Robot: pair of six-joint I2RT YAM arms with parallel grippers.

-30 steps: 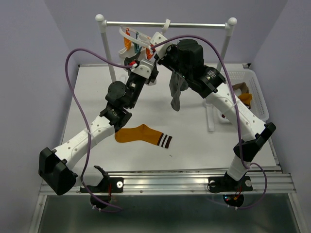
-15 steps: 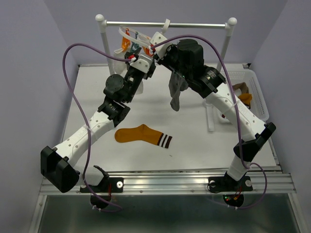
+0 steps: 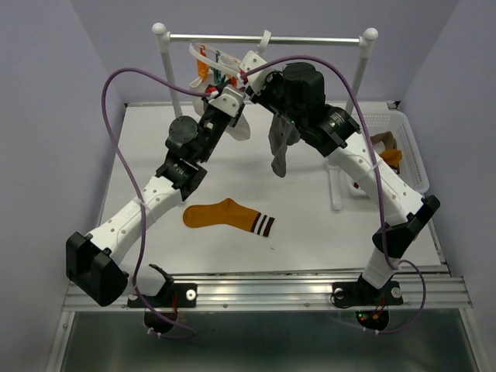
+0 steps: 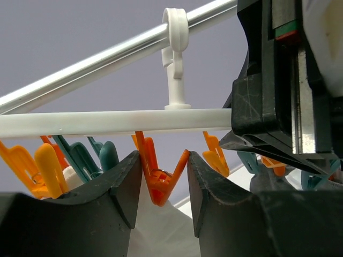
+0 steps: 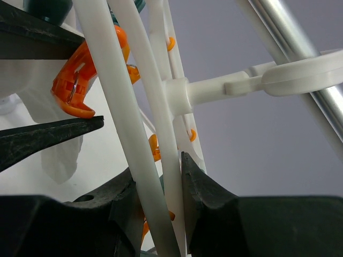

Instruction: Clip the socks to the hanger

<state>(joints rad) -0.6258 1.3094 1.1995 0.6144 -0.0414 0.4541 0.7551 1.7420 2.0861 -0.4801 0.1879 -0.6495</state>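
We're gripping the white ring of the hanger [image 5: 118, 107] with the right gripper [image 5: 158, 176] up at the far rail [image 3: 310, 37] while the left gripper [image 4: 163, 160] is squeezing an orange clip [image 4: 158, 184] over the white sock [image 4: 161, 230], which risks dropping if the handles slip.

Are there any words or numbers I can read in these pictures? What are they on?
No text can be read anywhere.
Hanger, orange clip, mustard sock, grey sock: no words, numbers or logos.
Red and green strip: only colour, no letters.
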